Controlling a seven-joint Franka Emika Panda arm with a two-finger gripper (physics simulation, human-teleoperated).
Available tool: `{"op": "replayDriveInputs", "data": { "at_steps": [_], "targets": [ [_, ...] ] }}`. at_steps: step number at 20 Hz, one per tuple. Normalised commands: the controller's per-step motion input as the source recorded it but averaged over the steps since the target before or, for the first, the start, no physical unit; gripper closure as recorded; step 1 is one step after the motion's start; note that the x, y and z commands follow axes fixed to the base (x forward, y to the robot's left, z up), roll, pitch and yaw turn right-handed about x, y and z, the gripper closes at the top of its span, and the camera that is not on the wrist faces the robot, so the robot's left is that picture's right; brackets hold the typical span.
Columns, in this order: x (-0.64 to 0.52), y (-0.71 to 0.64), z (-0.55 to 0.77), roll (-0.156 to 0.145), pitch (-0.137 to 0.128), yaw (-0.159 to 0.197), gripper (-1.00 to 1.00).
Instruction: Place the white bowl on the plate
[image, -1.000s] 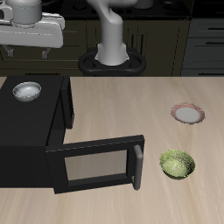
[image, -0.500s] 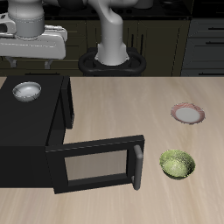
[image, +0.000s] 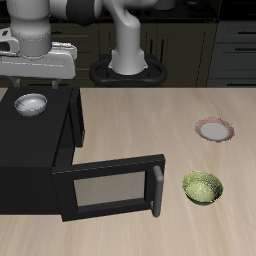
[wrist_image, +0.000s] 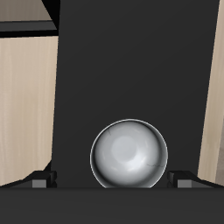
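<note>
One white bowl (image: 31, 103) atop microwave (image: 40, 160) — one plate (image: 213, 130); hand (wrist_image: 112, 182) open.

You were working in a simulated kitchen: a black microwave (image: 60, 160) with its door open sat on a wooden counter (image: 150, 125), with dark cabinets (image: 225, 45) behind.

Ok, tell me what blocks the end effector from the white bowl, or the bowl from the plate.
Nothing visible does. The white bowl sits uncovered on top of the microwave, directly under the end effector. Bare table lies between it and the plate.
</note>
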Motion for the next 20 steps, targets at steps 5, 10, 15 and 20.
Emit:
{"op": "replayDriveInputs", "data": {
  "at_steps": [5,10,15,20],
  "targets": [
    [-0.03,0.12,-0.27,0.024,0.028,-0.016,-1.00],
    [0.02,-0.01,-0.21,0.002,0.023,-0.016,-1.00],
    [0.00,-0.04,-0.16,-0.009,0.020,-0.012,-1.00],
    [-0.21,0.30,-0.30,0.064,0.031,-0.020,-1.00]
  ]
}}
